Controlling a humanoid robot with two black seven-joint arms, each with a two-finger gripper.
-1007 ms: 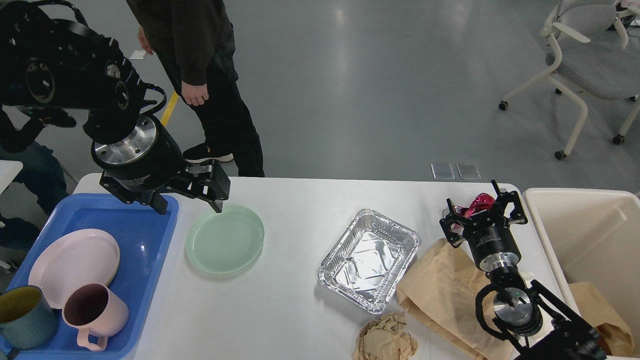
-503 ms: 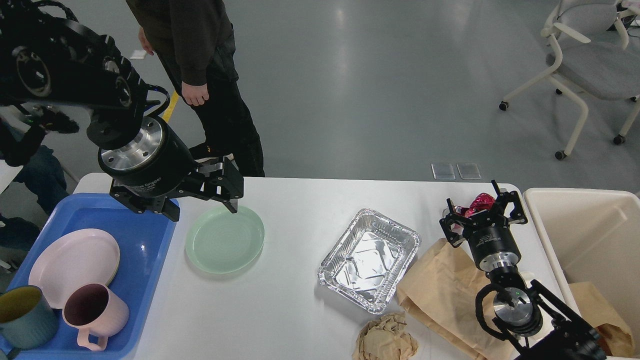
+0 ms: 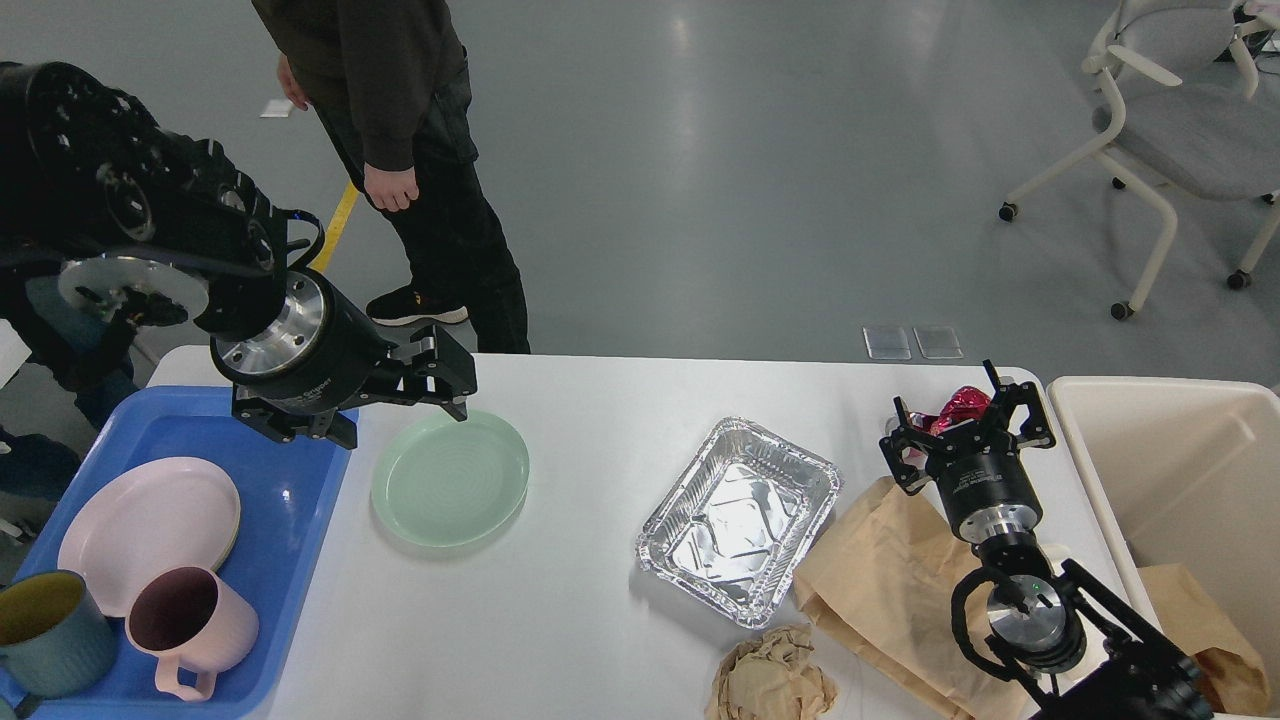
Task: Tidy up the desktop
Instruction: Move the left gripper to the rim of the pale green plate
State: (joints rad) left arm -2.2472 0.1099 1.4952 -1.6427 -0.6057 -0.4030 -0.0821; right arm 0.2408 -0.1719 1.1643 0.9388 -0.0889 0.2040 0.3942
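Two hands: left hand point(image 3: 400, 410) spread wide over green plate point(image 3: 450, 478) rim; right hand point(image 3: 968, 420) spread around pink wrapper point(image 3: 958, 405).

Two plates point(image 3: 450, 478) point(image 3: 148, 530); two mugs point(image 3: 195, 625) point(image 3: 45, 632); one foil tray point(image 3: 738, 518); one blue tray point(image 3: 290, 520); one bin point(image 3: 1180, 480).

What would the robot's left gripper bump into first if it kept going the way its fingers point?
Most likely the green plate. The left gripper is open and points right and down, with one fingertip overlapping the plate's far rim in the view. Height is hard to judge from one view, but it is still high above the table.
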